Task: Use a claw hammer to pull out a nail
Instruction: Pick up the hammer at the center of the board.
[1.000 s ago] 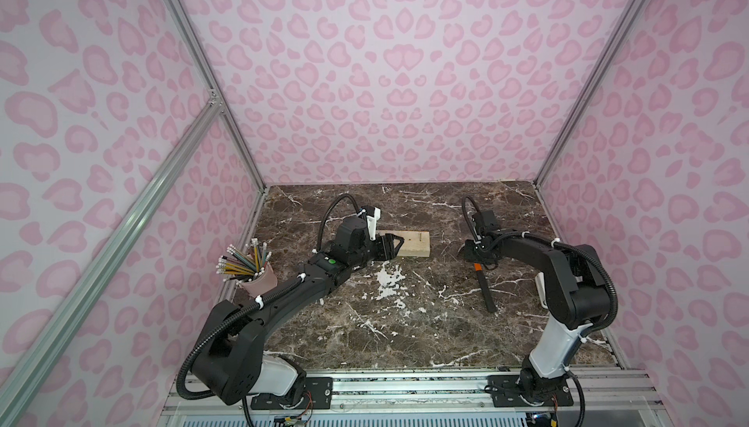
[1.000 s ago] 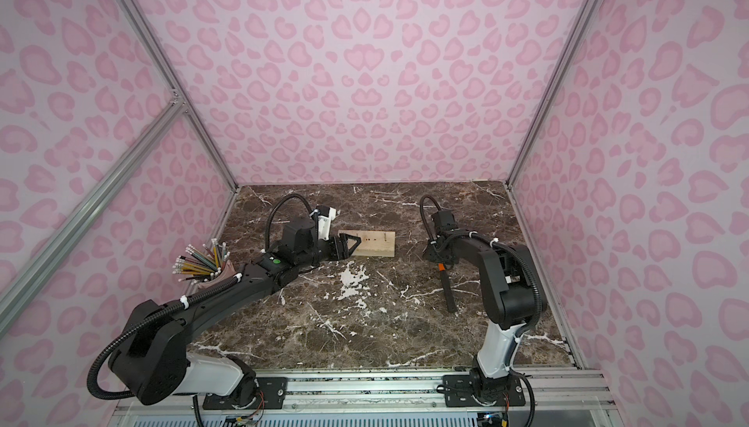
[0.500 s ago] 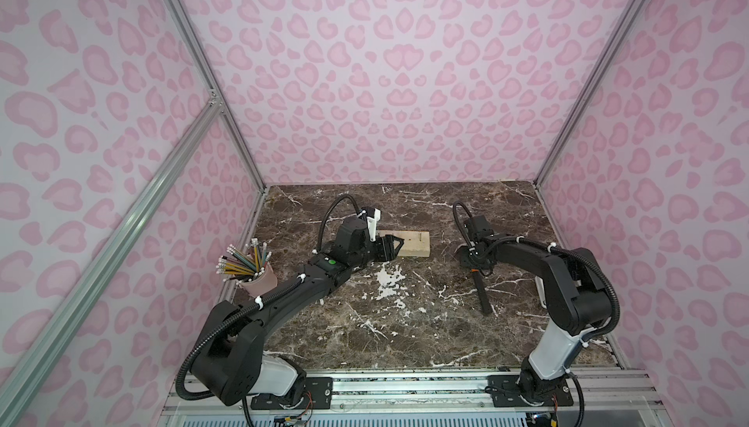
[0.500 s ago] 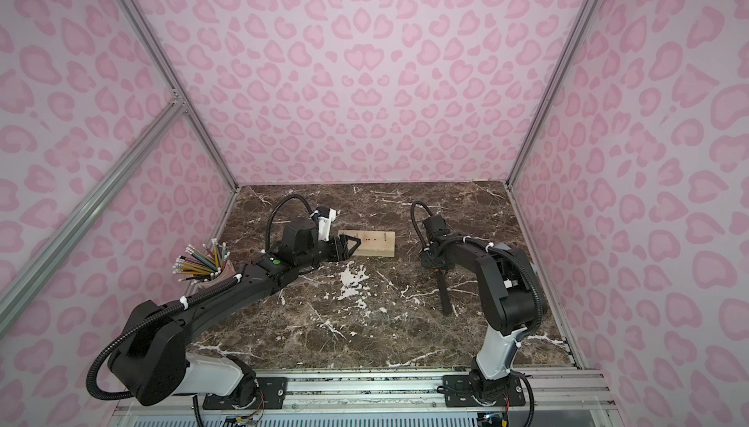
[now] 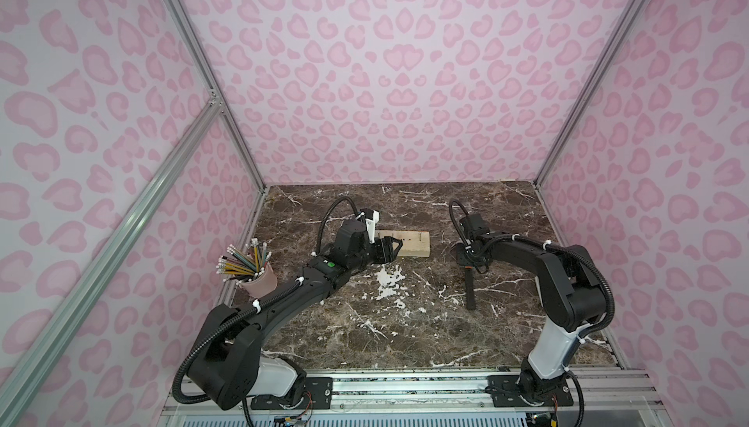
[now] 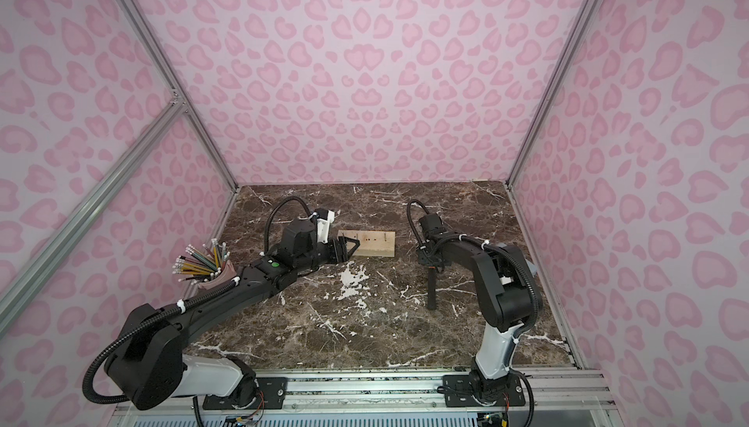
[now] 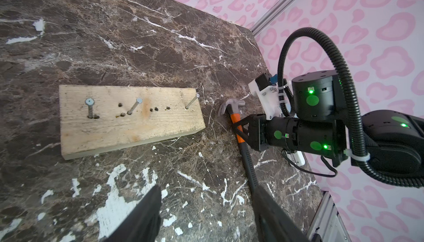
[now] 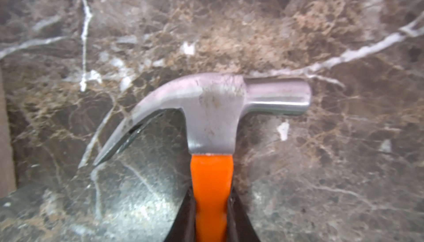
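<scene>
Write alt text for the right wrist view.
A claw hammer with a silver head, seen close up, its orange collar clamped between the black fingers of the right gripper. Behind it is a brown marble tabletop with white veins.

right gripper [image 8: 211, 197] | jaws closed onto claw hammer [image 8: 215, 105] | it seemingly shifted

The claw hammer [image 8: 215, 112] is lying flat on its side on the brown marble tabletop [image 7: 160, 45], just beside one end of the wooden block [image 7: 128, 126] but apart from it. Its silver head is turning the curved forked claw toward the block. The right gripper [image 8: 211, 206] is clamping the orange collar, and the long black shaft is stretching away behind it. Three silver nails [image 7: 135, 105] are standing up out of the block's top face.
</scene>
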{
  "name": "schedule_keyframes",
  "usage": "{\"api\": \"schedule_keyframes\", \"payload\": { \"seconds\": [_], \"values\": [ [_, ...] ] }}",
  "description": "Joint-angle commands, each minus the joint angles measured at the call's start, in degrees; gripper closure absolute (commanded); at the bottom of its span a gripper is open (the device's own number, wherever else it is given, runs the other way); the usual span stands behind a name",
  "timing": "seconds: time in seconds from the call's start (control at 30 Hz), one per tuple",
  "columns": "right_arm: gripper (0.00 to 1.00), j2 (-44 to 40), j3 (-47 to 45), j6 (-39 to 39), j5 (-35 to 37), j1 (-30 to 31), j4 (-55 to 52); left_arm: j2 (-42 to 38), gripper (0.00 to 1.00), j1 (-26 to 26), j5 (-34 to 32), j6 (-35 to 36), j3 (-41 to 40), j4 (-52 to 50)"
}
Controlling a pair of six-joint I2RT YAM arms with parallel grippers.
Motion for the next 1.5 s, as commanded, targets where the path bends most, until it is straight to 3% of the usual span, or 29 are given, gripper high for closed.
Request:
{"api": "schedule_keyframes", "payload": {
  "seconds": [0.0, 0.67, 1.47],
  "values": [
    [1.0, -2.7, -0.1, 0.5, -4.5, 0.2, -2.5, -0.6, 0.34, 0.0, -0.9, -0.4, -0.1, 2.0],
    [1.0, -19.1, -4.9, -0.2, -13.7, -0.9, 2.8, 0.0, 0.33, -0.1, 1.2, -0.4, 2.9, 2.0],
    [1.0, -33.0, -3.2, -7.8, -19.4, 11.6, 3.4, 12.1, 0.25, -2.4, 18.1, -0.4, 20.8, -0.2]
  ]
}}
